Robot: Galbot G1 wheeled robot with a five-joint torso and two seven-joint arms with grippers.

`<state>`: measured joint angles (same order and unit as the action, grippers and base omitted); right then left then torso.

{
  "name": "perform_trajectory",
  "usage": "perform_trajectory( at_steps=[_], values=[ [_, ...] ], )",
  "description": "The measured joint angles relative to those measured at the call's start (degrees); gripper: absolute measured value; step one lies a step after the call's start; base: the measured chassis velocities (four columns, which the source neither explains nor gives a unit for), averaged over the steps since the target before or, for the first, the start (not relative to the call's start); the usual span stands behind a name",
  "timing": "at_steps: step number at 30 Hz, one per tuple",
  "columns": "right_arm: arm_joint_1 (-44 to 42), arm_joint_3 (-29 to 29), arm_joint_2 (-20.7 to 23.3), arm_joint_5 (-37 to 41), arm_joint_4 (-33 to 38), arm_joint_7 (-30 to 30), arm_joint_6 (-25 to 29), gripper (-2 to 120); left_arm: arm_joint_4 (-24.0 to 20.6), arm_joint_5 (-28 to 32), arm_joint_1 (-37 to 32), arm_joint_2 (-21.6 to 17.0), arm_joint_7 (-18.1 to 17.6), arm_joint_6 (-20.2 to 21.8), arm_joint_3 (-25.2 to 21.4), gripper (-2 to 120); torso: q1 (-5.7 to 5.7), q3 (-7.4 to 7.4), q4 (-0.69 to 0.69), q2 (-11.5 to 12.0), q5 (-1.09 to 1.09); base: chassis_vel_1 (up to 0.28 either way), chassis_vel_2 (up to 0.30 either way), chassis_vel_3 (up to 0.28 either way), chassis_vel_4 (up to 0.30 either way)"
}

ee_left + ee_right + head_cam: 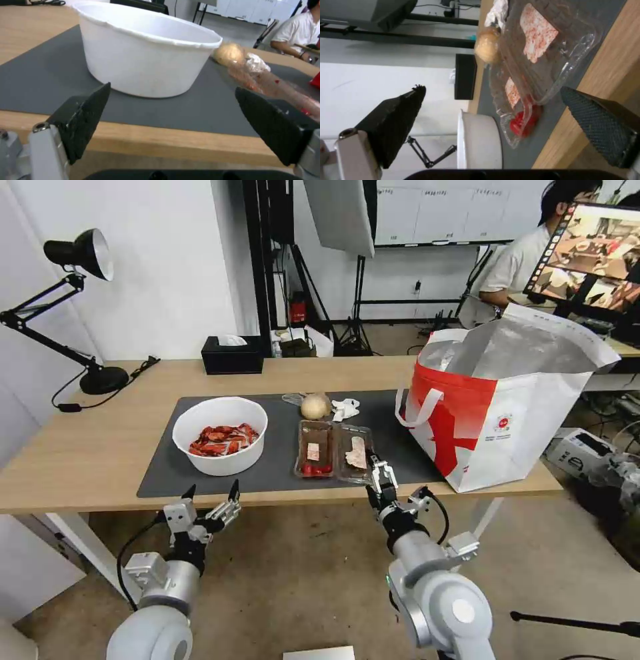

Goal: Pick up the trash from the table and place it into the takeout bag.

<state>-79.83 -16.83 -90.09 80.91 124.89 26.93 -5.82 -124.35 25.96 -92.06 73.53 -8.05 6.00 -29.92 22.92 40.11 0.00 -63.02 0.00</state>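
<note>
Light-wood tabletop [80,447] carrying a dark grey mat [280,473] across its middle. Takeout bag [527,427], white with red band and foil lining, standing open-mouthed on the right end of the tabletop, partly on the mat. White bowl [220,447] of red shells on the mat's left part, well apart from the bag. Clear hinged tray [333,449] with red scraps lying open between bowl and bag, near the front edge of the mat. Beige ball in clear wrap [315,406] just behind the tray; crumpled tissue [345,409] just beside the ball, on the bag side. Black tissue box [232,355] at the tabletop's far edge. Right gripper [381,471] at the tray's near right corner, turned on its side, jaws wide, one above the tray rim and one beside the tabletop edge, holding nothing. Left gripper [212,491] below the front edge, before the bowl, jaws wide, empty.
</note>
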Motion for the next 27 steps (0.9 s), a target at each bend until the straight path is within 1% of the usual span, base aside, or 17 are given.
perform_trajectory(
  at_steps=[12,27],
  values=[
    [3.6,0.24,-0.01,1.49,-3.43,1.5,0.19,100,-0.08,-1.02,-1.52,0.64,0.3,-0.05,-0.47,100,0.0,0.0,0.0,0.0,0.01,0.0,0.0,0.0,0.0],
    [5.04,0.48,-0.02,2.05,-5.35,2.21,0.2,100,-0.08,-0.96,-1.88,0.74,0.22,-0.19,-0.71,100,0.0,0.0,0.0,0.0,0.0,0.0,0.0,0.0,0.0]
  ],
)
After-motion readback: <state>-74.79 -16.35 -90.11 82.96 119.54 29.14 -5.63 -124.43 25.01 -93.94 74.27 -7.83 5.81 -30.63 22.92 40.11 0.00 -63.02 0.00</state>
